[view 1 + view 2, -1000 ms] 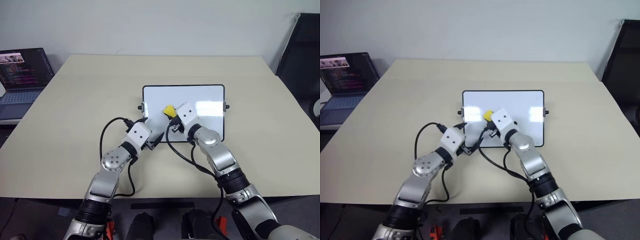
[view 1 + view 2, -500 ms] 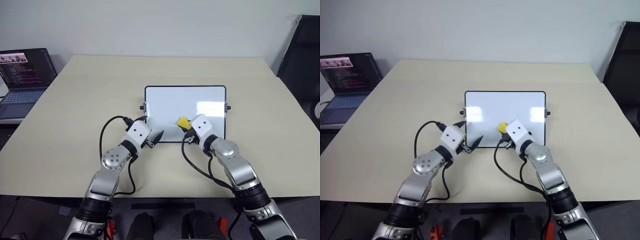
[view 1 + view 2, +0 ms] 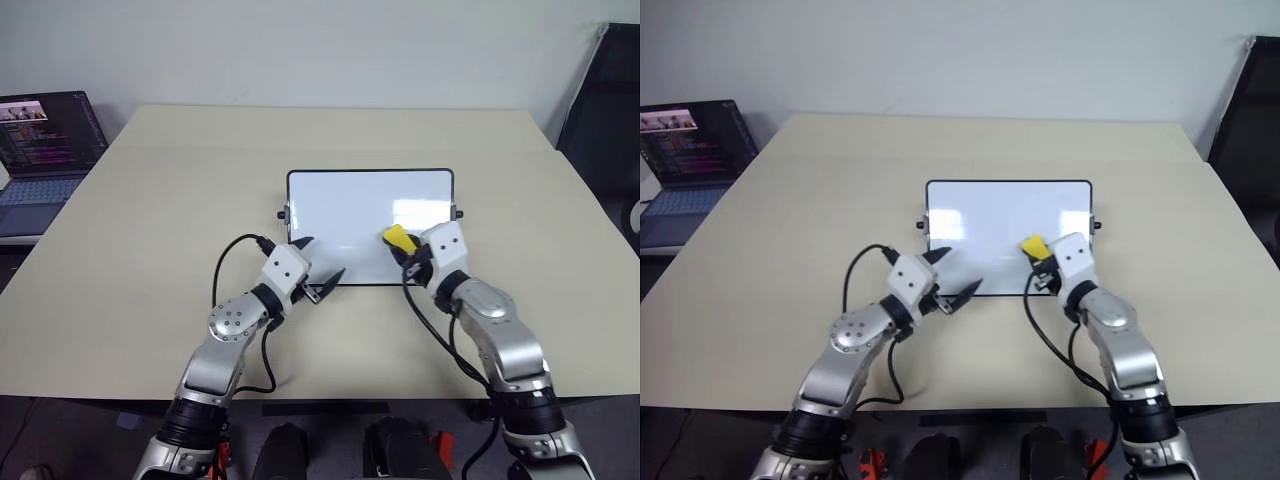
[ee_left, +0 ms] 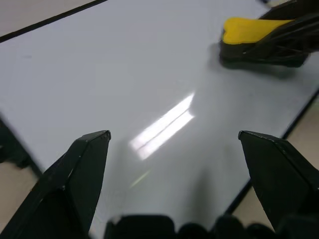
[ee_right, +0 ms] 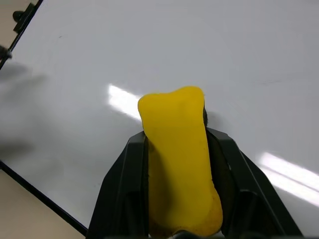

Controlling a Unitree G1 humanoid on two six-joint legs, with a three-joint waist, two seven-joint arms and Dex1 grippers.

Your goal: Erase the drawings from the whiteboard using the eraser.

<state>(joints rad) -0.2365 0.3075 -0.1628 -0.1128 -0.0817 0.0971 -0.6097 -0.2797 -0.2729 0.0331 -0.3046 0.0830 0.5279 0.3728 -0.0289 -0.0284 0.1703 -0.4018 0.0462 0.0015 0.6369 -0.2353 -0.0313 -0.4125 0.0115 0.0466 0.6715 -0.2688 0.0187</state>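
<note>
Head view: our right fingers (image 3: 408, 248) pinch the eraser (image 3: 397, 238) on the whiteboard (image 3: 350, 205), near its right front; left fingers (image 3: 320, 268) spread at its front edge. Wrist views: board wiped clean, no drawings visible; likely nearly done.

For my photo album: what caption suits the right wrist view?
The right gripper clamps the yellow eraser against the glossy whiteboard.

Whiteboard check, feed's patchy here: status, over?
Right gripper shut on yellow block eraser, on glossy black-framed whiteboard, right half. Left gripper open at board's near edge. No marks visible; nothing in the way.
</note>
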